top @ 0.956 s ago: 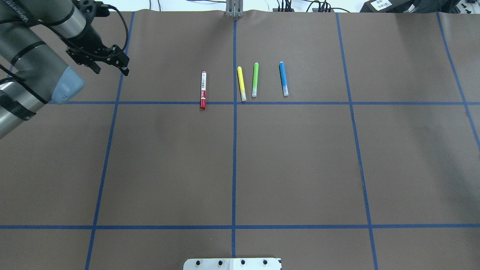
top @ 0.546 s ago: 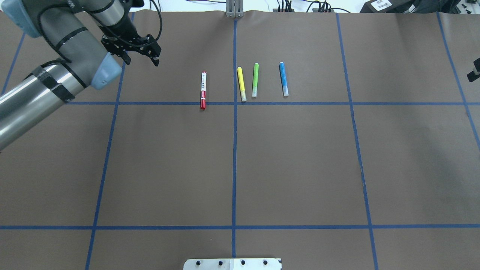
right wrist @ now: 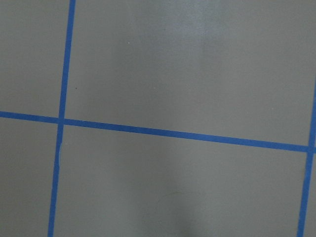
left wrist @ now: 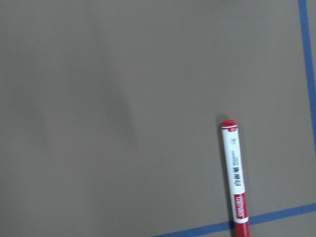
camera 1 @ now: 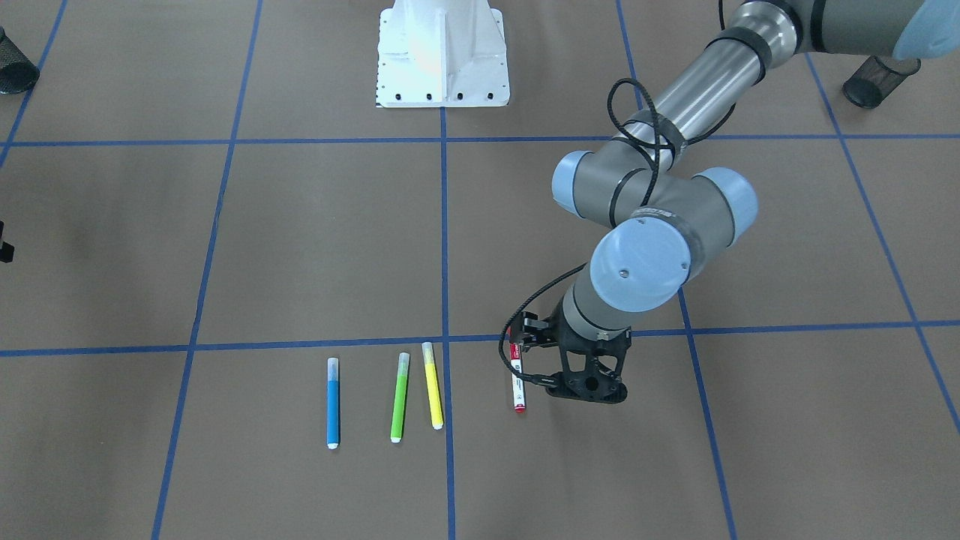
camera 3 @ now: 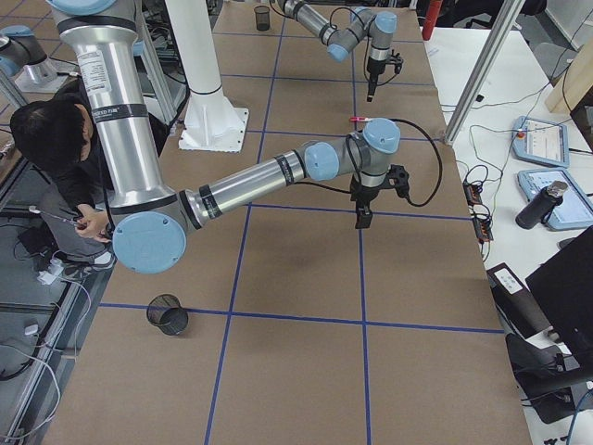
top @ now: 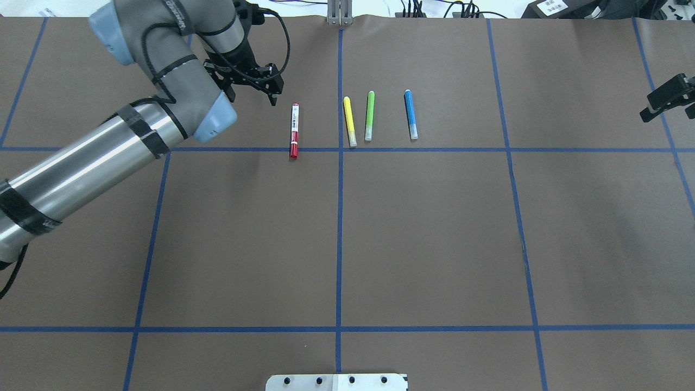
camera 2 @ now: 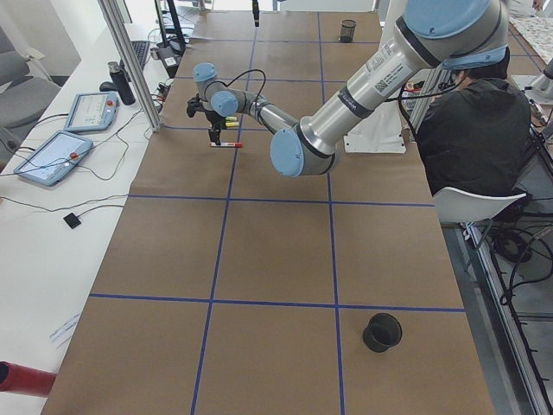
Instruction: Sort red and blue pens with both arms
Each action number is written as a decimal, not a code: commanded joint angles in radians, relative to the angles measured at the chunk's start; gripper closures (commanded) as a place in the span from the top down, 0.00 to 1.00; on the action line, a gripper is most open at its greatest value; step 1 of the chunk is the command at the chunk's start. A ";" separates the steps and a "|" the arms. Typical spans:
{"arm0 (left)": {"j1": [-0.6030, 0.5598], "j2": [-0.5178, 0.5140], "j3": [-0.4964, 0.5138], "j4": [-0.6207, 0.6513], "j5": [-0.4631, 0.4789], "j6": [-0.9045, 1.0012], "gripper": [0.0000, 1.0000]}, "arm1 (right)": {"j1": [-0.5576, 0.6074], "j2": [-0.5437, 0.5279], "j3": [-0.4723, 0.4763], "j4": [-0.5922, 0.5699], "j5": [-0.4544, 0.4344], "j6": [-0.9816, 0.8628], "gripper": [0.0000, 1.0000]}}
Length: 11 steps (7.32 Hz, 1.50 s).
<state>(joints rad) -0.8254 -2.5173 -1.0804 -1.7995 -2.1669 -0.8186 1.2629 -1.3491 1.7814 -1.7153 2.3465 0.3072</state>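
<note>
The red pen (top: 294, 130), white-barrelled with a red cap, lies on the brown table just left of the centre tape line. It also shows in the front view (camera 1: 516, 379) and low right in the left wrist view (left wrist: 234, 182). The blue pen (top: 410, 114) lies apart to the right, also seen in the front view (camera 1: 332, 403). My left gripper (top: 253, 96) hangs open beside the red pen's far end, holding nothing; it shows in the front view too (camera 1: 585, 390). My right gripper (top: 669, 100) is open at the table's right edge, far from the blue pen.
A yellow marker (top: 349, 120) and a lime-green marker (top: 369, 115) lie between the two pens. Black mesh cups (camera 1: 870, 82) (camera 1: 15, 71) stand near the robot's side corners. A seated person (camera 2: 471, 130) is behind the white robot base (camera 1: 442, 52).
My left arm has swung right from the table's far left corner to just beside the red pen. My right gripper has come in at the right edge. The pens have not moved.
</note>
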 commanded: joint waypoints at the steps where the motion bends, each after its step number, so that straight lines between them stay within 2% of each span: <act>1: 0.055 -0.009 0.030 -0.046 0.070 -0.048 0.90 | -0.036 0.027 0.001 0.003 -0.013 0.075 0.99; 4: 0.072 -0.011 0.066 -0.085 0.073 -0.050 0.83 | -0.036 0.045 -0.004 0.002 -0.012 0.076 0.99; 8: 0.083 -0.011 0.092 -0.118 0.073 -0.050 0.66 | -0.043 0.064 -0.008 0.002 -0.012 0.076 0.99; 10: 0.091 -0.011 0.094 -0.118 0.075 -0.053 0.63 | -0.043 0.064 -0.005 0.002 -0.012 0.076 0.99; 11: 0.094 -0.012 0.093 -0.124 0.073 -0.076 0.57 | -0.043 0.064 -0.008 0.002 -0.012 0.076 0.99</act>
<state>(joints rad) -0.7361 -2.5284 -0.9873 -1.9184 -2.0932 -0.8756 1.2196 -1.2856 1.7750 -1.7135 2.3347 0.3835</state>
